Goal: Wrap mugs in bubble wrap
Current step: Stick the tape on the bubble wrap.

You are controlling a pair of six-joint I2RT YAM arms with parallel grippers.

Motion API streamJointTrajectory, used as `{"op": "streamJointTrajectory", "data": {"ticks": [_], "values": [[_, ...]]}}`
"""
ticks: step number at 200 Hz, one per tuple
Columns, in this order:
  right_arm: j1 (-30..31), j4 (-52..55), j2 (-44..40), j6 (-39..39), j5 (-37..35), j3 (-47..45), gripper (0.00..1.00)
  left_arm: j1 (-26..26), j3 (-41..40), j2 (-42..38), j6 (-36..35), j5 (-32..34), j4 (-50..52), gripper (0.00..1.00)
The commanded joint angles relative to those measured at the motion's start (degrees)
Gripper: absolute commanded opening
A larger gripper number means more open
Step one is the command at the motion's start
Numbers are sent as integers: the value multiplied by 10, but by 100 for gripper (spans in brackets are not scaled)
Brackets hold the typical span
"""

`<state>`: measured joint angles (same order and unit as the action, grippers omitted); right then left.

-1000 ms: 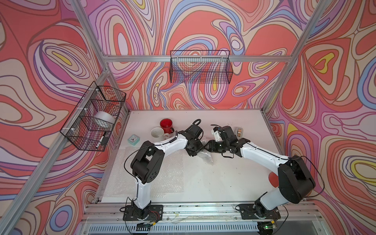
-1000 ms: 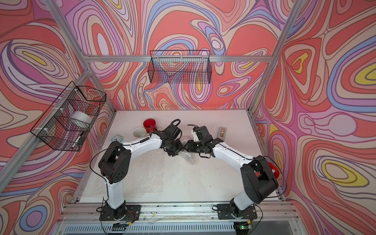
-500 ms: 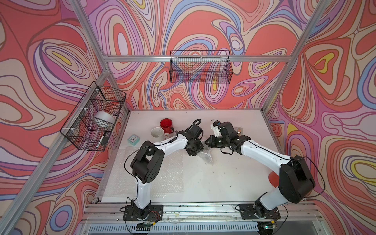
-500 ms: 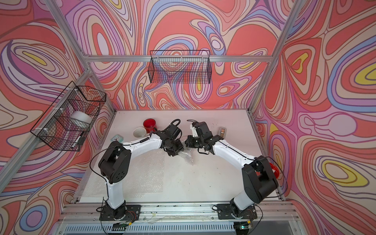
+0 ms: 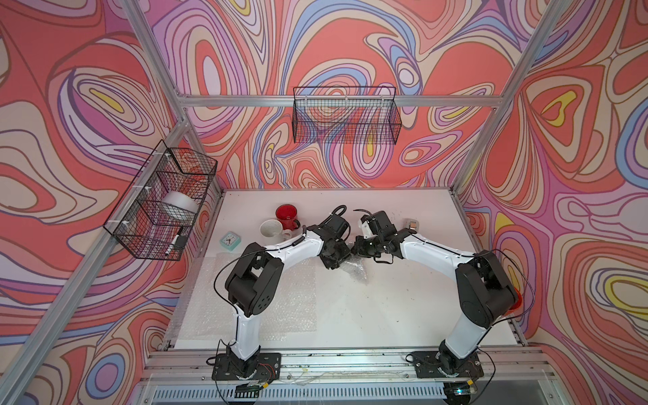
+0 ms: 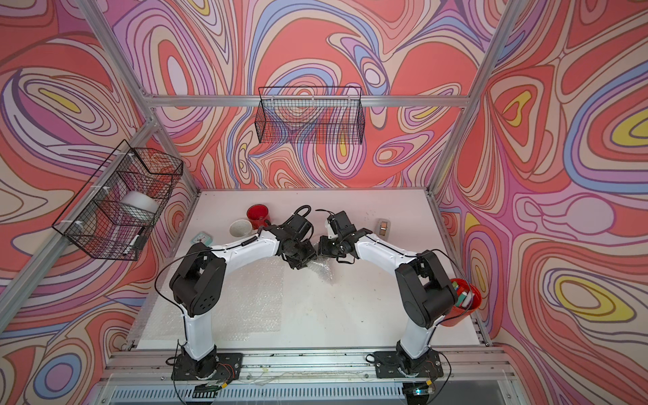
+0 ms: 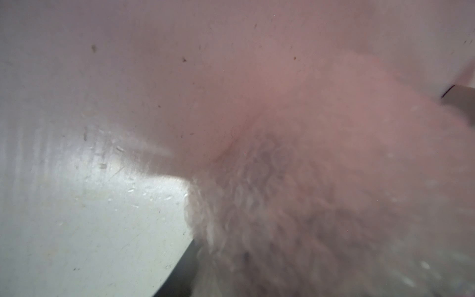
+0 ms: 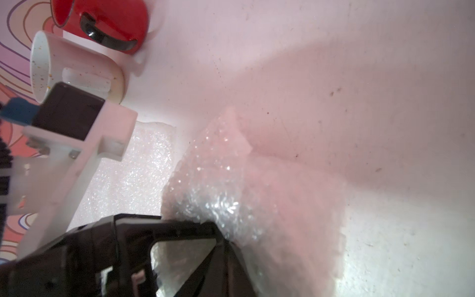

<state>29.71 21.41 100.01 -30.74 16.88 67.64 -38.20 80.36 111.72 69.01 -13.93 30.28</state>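
A glossy red mug (image 5: pixel 286 214) (image 8: pixel 102 23) and a white mug (image 5: pixel 271 228) (image 8: pixel 77 66) stand at the back left of the white table (image 5: pixel 403 308). In both top views a crumpled bundle of bubble wrap (image 5: pixel 356 270) (image 6: pixel 322 270) lies mid-table between my two grippers. My left gripper (image 5: pixel 335 258) (image 6: pixel 298 258) is shut on this bundle, which fills the left wrist view (image 7: pixel 295 205) beside one dark finger (image 7: pixel 180 272). My right gripper (image 5: pixel 356 247) (image 8: pixel 223 241) is shut, pinching an edge of the wrap (image 8: pixel 213 185). A flat bubble wrap sheet (image 5: pixel 245 301) lies at the front left.
A mint-green clock (image 5: pixel 230 240) sits left of the mugs. A small grey dispenser (image 5: pixel 413 224) stands at the back right. A wire basket (image 5: pixel 164 200) with a white roll hangs on the left wall, another (image 5: pixel 345 115) on the back wall. A red bin (image 6: pixel 463 301) stands on the table at the front right.
My right gripper has closed on the wrap's edge and shifted a little toward the back and the left gripper. The left gripper has kept its hold and place.
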Motion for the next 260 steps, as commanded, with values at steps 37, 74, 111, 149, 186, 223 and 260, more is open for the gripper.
{"op": "streamJointTrajectory", "data": {"ticks": [37,74,111,149,186,223,260], "values": [[2,-8,-9,14,0,27,0,-4,-8,5,0,2,16,43],[0,17,11,21,-27,50,0,-4,-8,6,-1,2,18,43],[-6,35,37,20,-50,52,0,-3,-10,5,-2,2,18,43],[-15,29,48,17,-36,55,0,-3,-11,6,-4,3,19,43],[-17,-28,19,27,6,53,0,-2,-10,6,-3,3,19,43],[-31,-32,32,25,10,61,0,-3,-6,9,-5,1,21,43],[-46,-59,53,15,26,47,0,-1,-1,10,-7,1,25,43]]}}
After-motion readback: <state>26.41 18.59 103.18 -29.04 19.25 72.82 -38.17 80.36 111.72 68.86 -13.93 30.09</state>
